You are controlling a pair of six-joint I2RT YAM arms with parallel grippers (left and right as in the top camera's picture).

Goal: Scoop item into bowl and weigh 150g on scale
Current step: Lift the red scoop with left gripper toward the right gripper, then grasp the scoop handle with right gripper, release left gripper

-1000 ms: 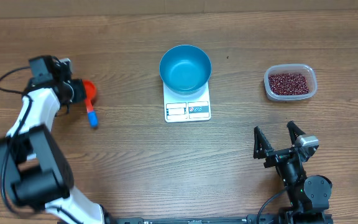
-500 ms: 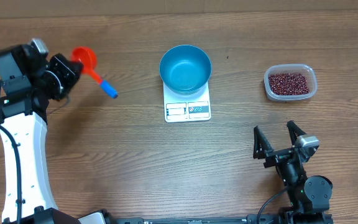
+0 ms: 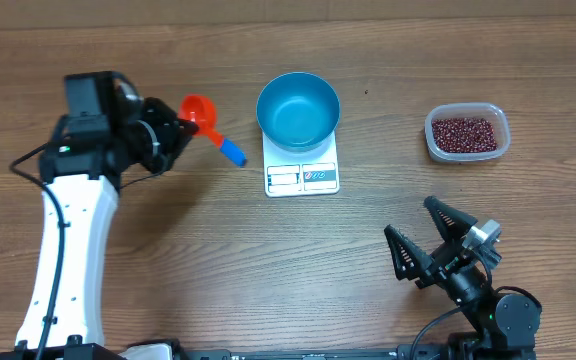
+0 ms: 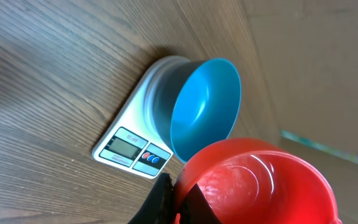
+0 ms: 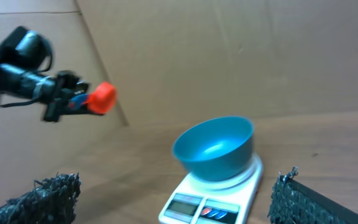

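The left gripper (image 3: 178, 128) is kept pinched on the red scoop (image 3: 199, 109), which has been lifted off the table (image 3: 168, 260) since a second ago and carried closer to the blue bowl (image 3: 298, 110), seated just ahead on the scale (image 3: 302, 177). The beans (image 3: 462, 133) are left far beyond, in the clear container (image 3: 433, 141). The right gripper (image 3: 408, 217) is held spread wide, turned from its earlier heading.

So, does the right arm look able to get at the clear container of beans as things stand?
Probably yes: the right tool is open and empty, and only bare table lies between it and the container; bowl and scale sit off to one side.
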